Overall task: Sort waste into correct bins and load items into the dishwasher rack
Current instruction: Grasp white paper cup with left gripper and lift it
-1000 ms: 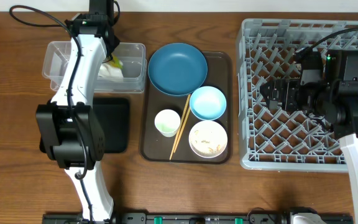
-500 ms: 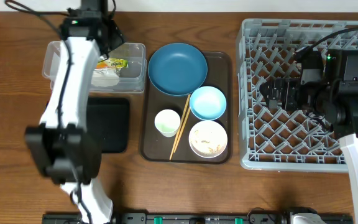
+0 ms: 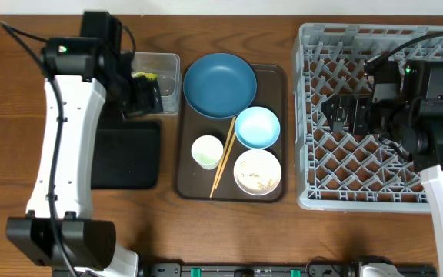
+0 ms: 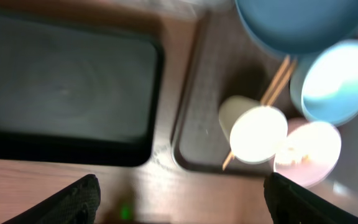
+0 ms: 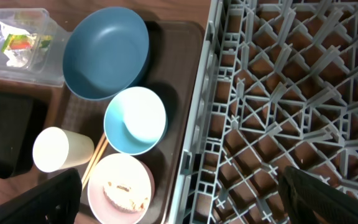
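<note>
My left gripper (image 3: 146, 96) is open and empty, hovering at the near right edge of the clear tub (image 3: 164, 68). Its wrist view (image 4: 179, 208) is blurred and looks down on the black tray (image 4: 67, 93) and white cup (image 4: 253, 127). The green-and-orange wrapper (image 5: 18, 42) and white tissue (image 5: 18, 58) lie in the tub. The dark blue plate (image 3: 219, 85), light blue bowl (image 3: 257, 127), cup (image 3: 207, 151), chopsticks (image 3: 223, 158) and white bowl (image 3: 258, 171) holding rice sit on the brown tray. My right gripper (image 3: 333, 115) is open and empty above the grey rack (image 3: 375, 161).
The brown serving tray (image 3: 181, 185) lies between the black tray (image 3: 125, 154) and the rack. The rack's left wall (image 5: 194, 143) runs close beside the brown tray. My left arm crosses above the black tray and the tub's left half.
My left gripper let go of the wrapper, which now lies in the clear tub, then swung from the tub's far side to its near right edge. The right arm has not moved.
</note>
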Controlling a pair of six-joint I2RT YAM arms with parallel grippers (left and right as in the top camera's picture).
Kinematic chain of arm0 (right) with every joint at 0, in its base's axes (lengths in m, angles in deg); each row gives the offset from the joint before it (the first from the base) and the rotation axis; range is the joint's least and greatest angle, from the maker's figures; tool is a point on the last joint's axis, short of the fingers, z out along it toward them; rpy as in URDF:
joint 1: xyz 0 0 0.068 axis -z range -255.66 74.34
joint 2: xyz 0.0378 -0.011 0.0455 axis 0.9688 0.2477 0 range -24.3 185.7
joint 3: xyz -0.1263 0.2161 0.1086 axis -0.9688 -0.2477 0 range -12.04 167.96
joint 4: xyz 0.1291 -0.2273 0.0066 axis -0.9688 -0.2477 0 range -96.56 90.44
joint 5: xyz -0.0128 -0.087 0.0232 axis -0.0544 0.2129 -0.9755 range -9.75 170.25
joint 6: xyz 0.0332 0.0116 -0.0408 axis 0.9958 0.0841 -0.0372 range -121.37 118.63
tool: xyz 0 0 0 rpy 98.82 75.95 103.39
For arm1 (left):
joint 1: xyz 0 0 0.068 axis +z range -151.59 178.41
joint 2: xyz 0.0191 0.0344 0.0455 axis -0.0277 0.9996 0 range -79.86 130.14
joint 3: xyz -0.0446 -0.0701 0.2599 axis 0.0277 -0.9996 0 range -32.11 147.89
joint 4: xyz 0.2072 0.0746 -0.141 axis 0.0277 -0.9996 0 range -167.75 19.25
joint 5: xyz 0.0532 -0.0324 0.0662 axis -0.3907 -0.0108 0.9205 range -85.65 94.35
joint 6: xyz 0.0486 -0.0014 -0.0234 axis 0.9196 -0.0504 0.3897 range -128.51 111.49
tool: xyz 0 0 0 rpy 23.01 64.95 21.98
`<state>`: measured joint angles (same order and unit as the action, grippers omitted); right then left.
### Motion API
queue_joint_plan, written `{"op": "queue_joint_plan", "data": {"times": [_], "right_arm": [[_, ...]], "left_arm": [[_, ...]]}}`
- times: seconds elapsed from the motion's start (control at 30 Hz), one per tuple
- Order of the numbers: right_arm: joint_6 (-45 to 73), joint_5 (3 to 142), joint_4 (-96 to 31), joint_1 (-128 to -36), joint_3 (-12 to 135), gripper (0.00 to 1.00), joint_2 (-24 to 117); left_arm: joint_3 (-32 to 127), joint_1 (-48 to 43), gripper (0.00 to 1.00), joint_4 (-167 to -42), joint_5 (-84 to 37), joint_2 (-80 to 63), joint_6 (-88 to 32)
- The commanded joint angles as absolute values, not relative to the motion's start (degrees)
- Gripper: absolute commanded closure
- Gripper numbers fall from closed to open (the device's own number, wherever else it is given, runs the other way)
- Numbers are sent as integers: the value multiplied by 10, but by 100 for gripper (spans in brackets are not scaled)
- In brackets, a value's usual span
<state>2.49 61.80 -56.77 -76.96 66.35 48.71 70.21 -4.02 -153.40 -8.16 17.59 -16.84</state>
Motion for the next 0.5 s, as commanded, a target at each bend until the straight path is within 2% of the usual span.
{"op": "queue_joint_plan", "data": {"times": [0.0,0.33,0.47], "right_arm": [[29,613,-566,-769,674,1,488],[29,613,-571,-769,674,1,488],[29,613,-572,-769,674,1,488]], "left_arm": [[646,-46,14,-1518,-176,187,-71],[482,-101,15,-1325,-187,193,-96],[468,-129,19,-1310,-110,198,-130]]}}
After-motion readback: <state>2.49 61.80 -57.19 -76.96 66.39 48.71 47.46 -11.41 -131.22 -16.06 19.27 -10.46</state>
